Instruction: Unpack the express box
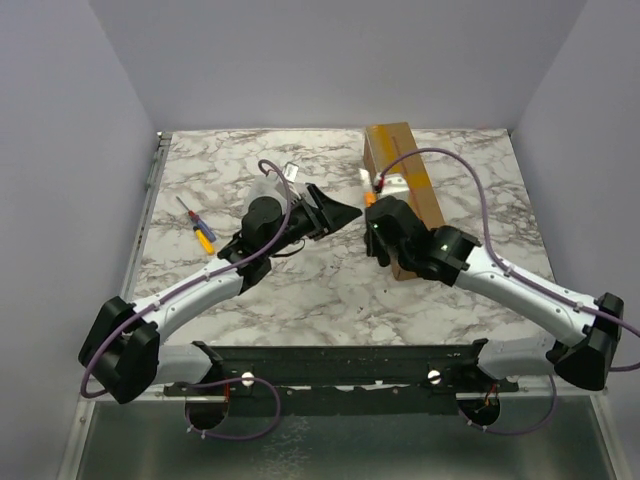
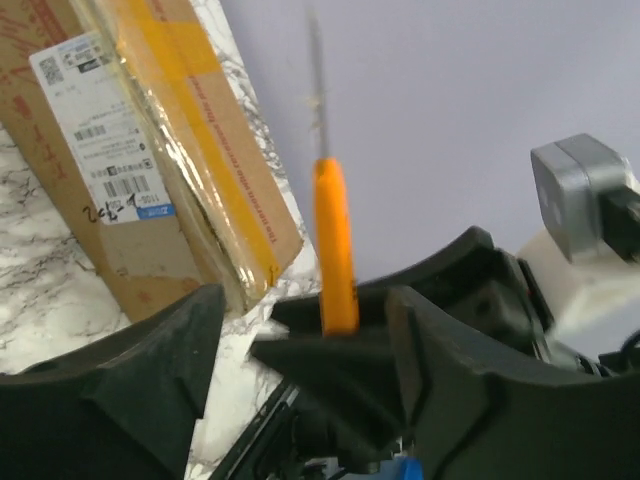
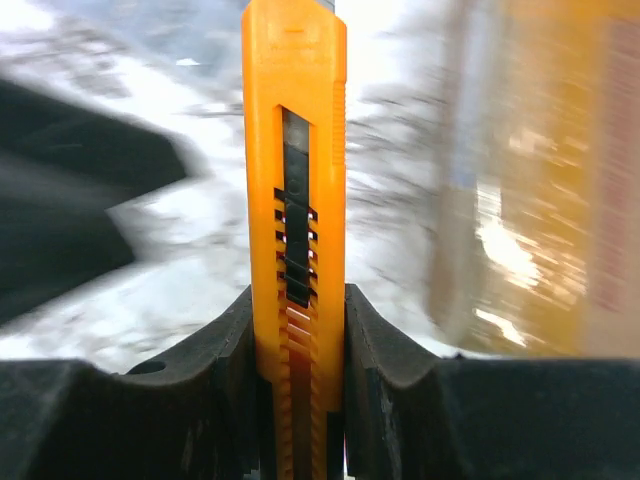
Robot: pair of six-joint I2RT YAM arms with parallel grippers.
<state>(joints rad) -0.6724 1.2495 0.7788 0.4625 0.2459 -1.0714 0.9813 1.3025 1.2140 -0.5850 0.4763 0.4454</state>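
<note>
Box cutter (image 3: 295,200) clamped upright in right gripper (image 3: 297,300), blade seemingly extended; left gripper (image 2: 305,295) half spread, empty. Express box (image 1: 405,190) flat on table (image 1: 300,290), far right, just beside cutter. Risk: handle slip, blade gouging contents.

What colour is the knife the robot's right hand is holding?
The knife is orange; right wrist view shows it best.

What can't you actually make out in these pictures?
- Top view: the near end of the express box, hidden under the right end effector.
- Right wrist view: the tip of the orange knife, cut off by the top edge; the background is blurred.
- Left wrist view: the print on the shipping label, too small to read.
</note>
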